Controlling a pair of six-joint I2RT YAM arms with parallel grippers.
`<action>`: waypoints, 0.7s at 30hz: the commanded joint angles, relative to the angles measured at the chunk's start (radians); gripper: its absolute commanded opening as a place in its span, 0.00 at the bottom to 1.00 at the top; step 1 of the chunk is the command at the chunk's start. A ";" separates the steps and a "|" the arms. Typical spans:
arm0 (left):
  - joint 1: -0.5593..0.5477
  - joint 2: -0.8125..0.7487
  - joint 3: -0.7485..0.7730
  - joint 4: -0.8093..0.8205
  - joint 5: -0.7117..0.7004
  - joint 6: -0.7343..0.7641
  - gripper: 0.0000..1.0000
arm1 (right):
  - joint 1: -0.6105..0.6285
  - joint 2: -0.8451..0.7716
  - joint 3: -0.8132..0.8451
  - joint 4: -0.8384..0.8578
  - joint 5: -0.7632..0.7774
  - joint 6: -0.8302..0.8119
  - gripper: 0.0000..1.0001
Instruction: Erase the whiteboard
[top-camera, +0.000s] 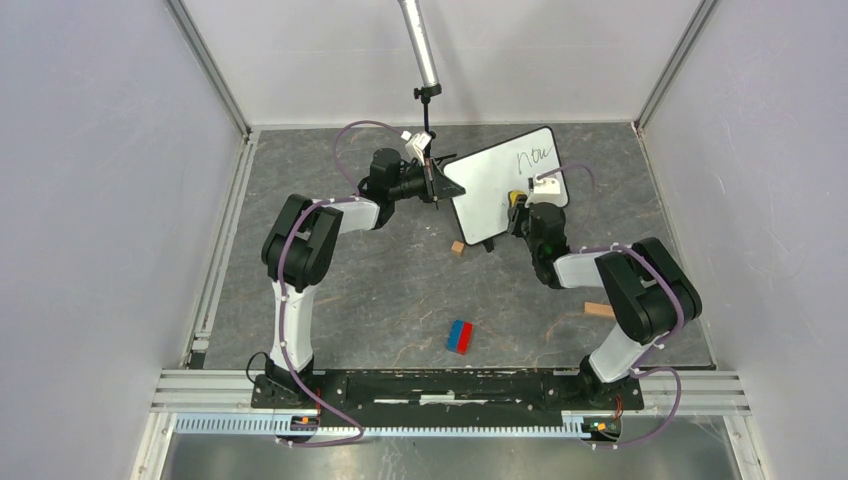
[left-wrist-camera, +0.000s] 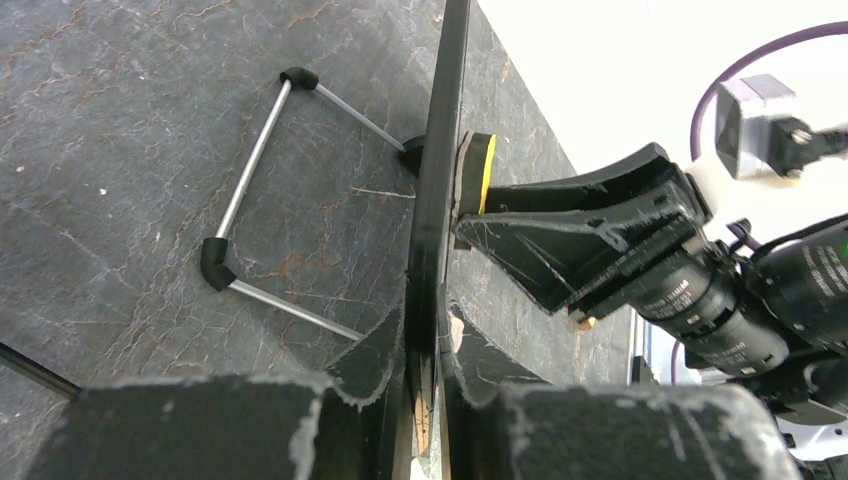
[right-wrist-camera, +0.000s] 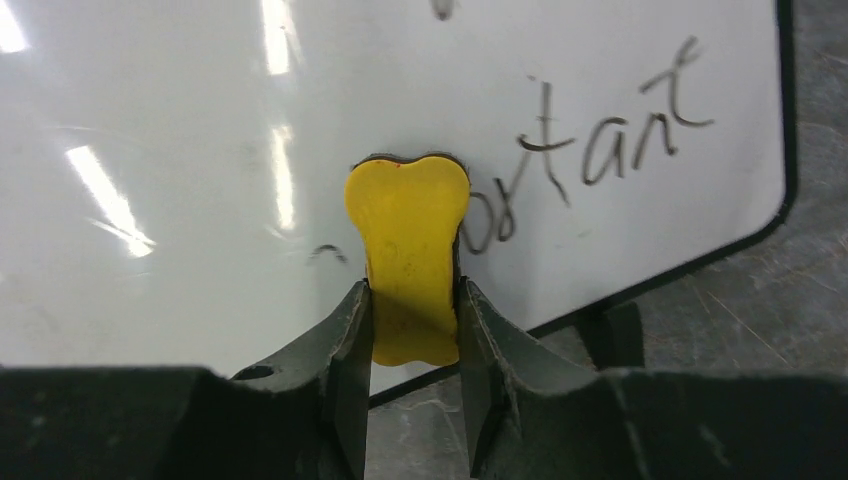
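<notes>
The whiteboard (top-camera: 495, 185) stands tilted at the back middle of the table, with black handwriting (top-camera: 533, 155) near its top right. My left gripper (top-camera: 436, 186) is shut on the board's left edge. In the left wrist view the board (left-wrist-camera: 440, 180) shows edge-on between the jaws of the left gripper (left-wrist-camera: 428, 335), its wire stand (left-wrist-camera: 250, 195) behind it. My right gripper (right-wrist-camera: 412, 310) is shut on a yellow eraser (right-wrist-camera: 410, 240) that presses flat on the whiteboard (right-wrist-camera: 200, 150), over the start of the writing (right-wrist-camera: 610, 140). From the left wrist the eraser (left-wrist-camera: 478, 172) touches the board's face.
A small wooden block (top-camera: 457, 247) lies just in front of the board. A red and blue block (top-camera: 460, 336) sits nearer the arm bases, and another wooden block (top-camera: 599, 310) lies by the right arm. A metal camera pole (top-camera: 420, 45) hangs over the back.
</notes>
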 joint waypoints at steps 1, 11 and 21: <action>0.006 0.031 0.019 -0.063 -0.016 0.007 0.02 | 0.087 0.013 0.058 0.070 -0.113 -0.063 0.20; 0.006 0.029 0.023 -0.089 -0.024 0.022 0.02 | -0.003 0.053 0.118 0.115 -0.177 0.041 0.20; 0.005 0.026 0.029 -0.114 -0.031 0.041 0.02 | -0.135 0.050 0.069 0.055 -0.173 0.064 0.20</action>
